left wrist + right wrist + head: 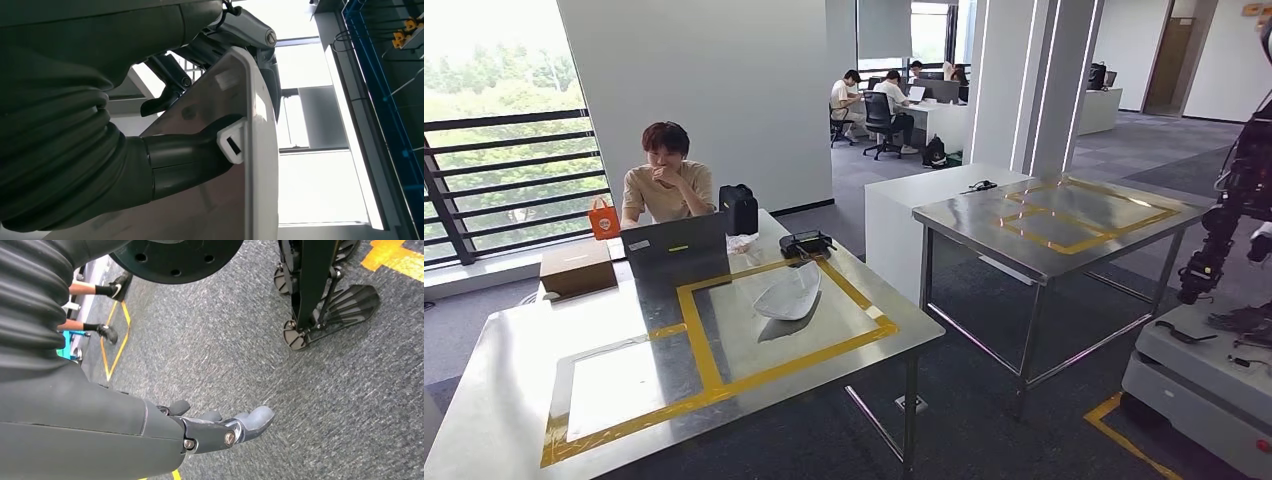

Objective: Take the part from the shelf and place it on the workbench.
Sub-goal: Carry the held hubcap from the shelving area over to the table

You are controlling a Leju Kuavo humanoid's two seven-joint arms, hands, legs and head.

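Observation:
My left hand point(190, 155) grips a flat pale grey part point(252, 90) with a white rim; the thumb lies across its face by a white clip. My right hand point(220, 427) hangs over grey carpet, fingers stretched out and holding nothing. In the head view the steel workbench point(624, 380), marked with yellow tape rectangles, stands ahead and to the left. A white curved part point(789, 293) lies on it inside the right-hand rectangle.
A person point(666, 185) sits behind the workbench at a laptop point(674, 250), with a cardboard box point(576, 268) and a black bag point(739, 208) nearby. A second steel table point(1064, 225) stands to the right, another robot point(1224, 300) beyond it. A blue shelf frame point(385, 75) is behind my left hand.

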